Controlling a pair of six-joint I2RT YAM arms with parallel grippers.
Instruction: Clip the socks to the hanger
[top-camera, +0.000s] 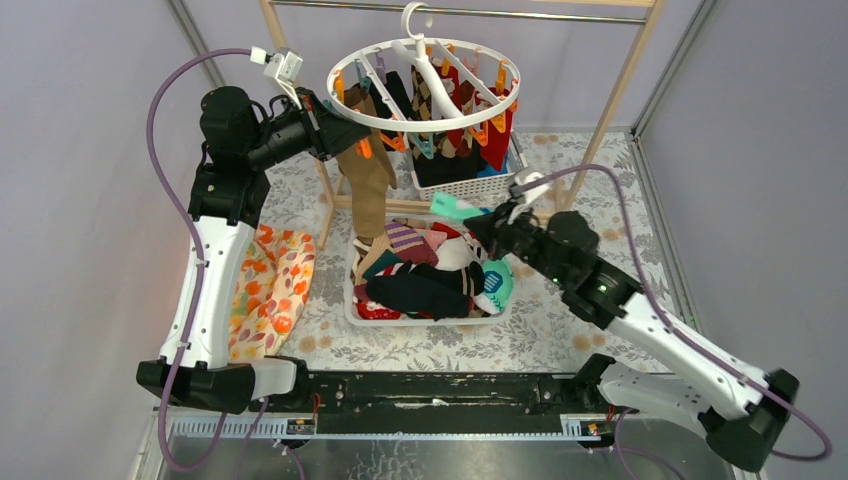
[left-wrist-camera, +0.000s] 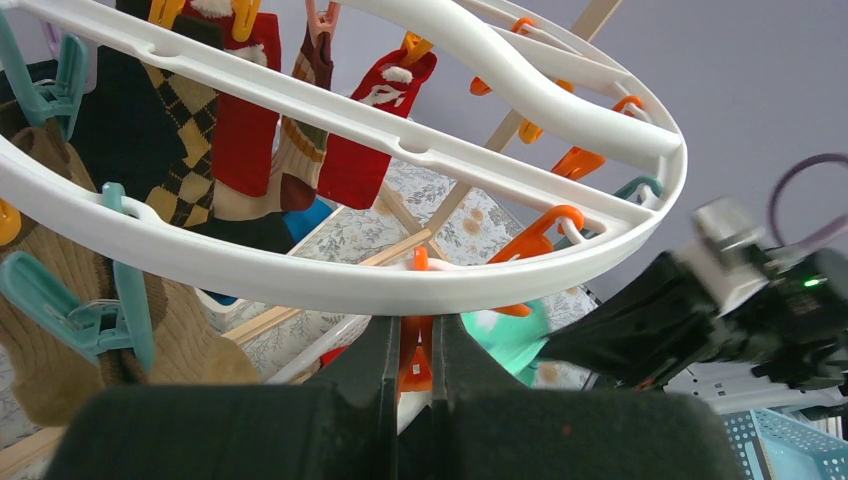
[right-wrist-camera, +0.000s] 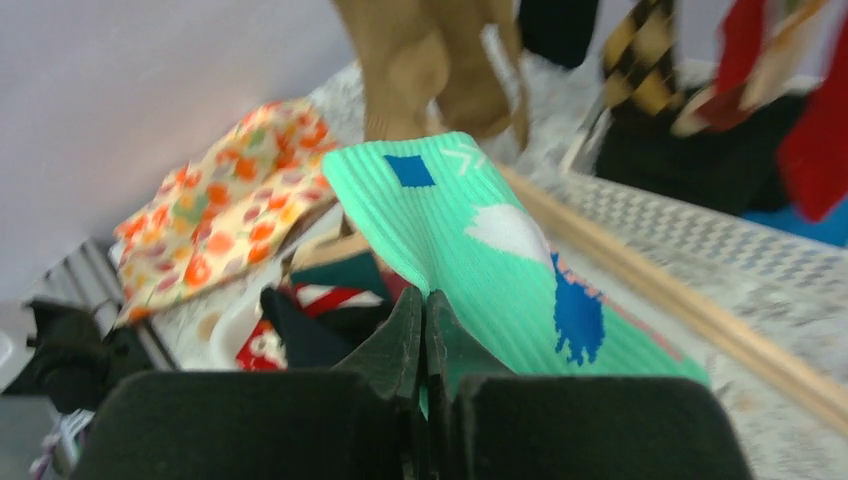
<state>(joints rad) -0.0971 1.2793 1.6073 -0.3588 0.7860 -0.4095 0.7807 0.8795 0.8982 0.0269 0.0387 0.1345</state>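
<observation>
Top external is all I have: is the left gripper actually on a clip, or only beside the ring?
Observer: On one. In the left wrist view the left gripper is shut on an orange clip hanging under the hanger rim.
Operator: And the right gripper's hold on the sock?
Observer: The right wrist view shows the right gripper shut on the mint-green sock, its blue-patched length sticking out past the fingertips.
Operator: Is the sock in that clip yet?
Observer: Not visibly. The left wrist view shows it just behind and right of the clip; I cannot tell whether they touch.
</observation>
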